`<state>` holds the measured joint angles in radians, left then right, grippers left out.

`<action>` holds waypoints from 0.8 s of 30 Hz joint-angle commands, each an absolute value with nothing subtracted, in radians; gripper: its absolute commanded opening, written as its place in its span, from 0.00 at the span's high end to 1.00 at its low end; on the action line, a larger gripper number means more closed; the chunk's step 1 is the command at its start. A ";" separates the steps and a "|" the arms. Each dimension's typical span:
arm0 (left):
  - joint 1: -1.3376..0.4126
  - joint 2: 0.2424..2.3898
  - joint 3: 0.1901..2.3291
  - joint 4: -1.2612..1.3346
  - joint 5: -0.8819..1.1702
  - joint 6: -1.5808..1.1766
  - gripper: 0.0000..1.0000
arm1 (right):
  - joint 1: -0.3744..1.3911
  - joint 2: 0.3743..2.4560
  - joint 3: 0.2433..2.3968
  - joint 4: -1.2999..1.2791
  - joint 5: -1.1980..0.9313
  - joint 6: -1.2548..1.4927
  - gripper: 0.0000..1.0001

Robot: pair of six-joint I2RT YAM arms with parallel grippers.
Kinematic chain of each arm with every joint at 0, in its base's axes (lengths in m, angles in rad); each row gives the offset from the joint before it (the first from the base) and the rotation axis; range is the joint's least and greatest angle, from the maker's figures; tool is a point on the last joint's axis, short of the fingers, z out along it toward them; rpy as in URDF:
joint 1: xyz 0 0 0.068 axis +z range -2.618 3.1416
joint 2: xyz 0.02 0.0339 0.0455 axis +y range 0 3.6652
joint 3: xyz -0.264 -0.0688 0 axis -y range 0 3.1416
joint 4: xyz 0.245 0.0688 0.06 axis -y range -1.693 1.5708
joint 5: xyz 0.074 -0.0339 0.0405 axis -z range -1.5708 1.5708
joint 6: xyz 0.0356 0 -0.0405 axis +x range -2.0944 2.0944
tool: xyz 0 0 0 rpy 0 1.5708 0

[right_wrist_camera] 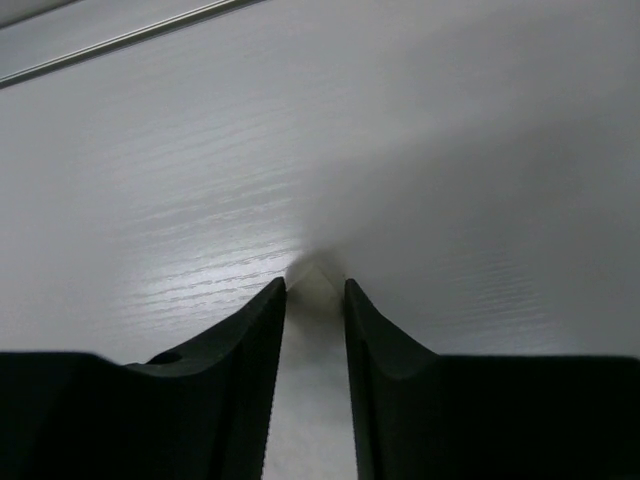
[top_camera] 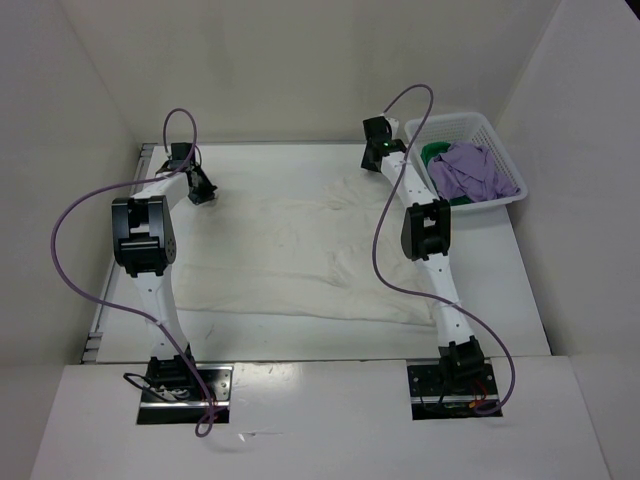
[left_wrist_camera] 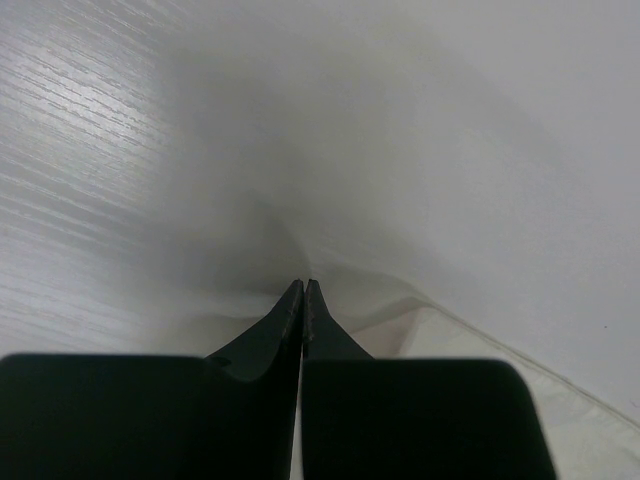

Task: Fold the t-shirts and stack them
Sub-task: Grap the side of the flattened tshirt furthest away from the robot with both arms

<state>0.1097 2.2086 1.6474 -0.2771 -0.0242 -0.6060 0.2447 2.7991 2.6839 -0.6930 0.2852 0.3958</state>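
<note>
The white t-shirt [top_camera: 300, 250] lies spread out and rumpled across the middle of the worktop [top_camera: 300, 345], nearly filling it. It looks light, limp cloth that would sag and crease wherever it is lifted and hold no shape of its own. I reckon the far corners or shoulder edges are the places to pinch, both at once, so it hangs flat rather than bunching.

The left gripper [left_wrist_camera: 304, 285] is at the shirt's far left corner. Its jaws are pressed fully together, with cloth tenting up to the tips, so it looks to have that edge nipped. The right gripper [right_wrist_camera: 315, 285] is at the far right corner. Its jaws stand apart with a small nub of cloth between the tips, and I would not call that a hold.

The lavender t-shirt [top_camera: 470, 170] and the green t-shirt [top_camera: 435, 152] are heaped in the white lattice basket [top_camera: 500, 135] at the far right, the lavender one on top.
</note>
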 commanded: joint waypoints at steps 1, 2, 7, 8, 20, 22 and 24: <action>0.112 2.191 1.671 -0.267 -0.015 -0.607 1.00 | 0.233 2.842 2.720 -0.690 0.233 0.413 0.67; 0.112 2.191 1.671 -0.267 -0.015 -0.607 1.00 | 0.233 2.842 2.732 -0.690 0.233 0.413 0.71; 0.112 2.172 1.671 -0.267 0.003 -0.607 1.00 | 0.233 2.817 2.761 -0.690 0.233 0.445 0.96; 0.112 2.161 1.671 -0.267 0.012 -0.607 1.00 | 0.233 2.794 2.761 -0.690 0.233 0.445 0.99; 0.143 1.967 1.494 -0.209 0.070 -0.637 1.00 | 0.233 2.325 2.276 -0.668 0.160 0.472 1.00; 0.143 1.947 1.485 -0.209 0.071 -0.637 1.00 | 0.209 2.162 2.056 -0.594 0.137 0.488 1.00; 0.143 1.911 1.448 -0.209 0.080 -0.637 1.00 | 0.200 2.093 1.931 -0.604 0.126 0.488 1.00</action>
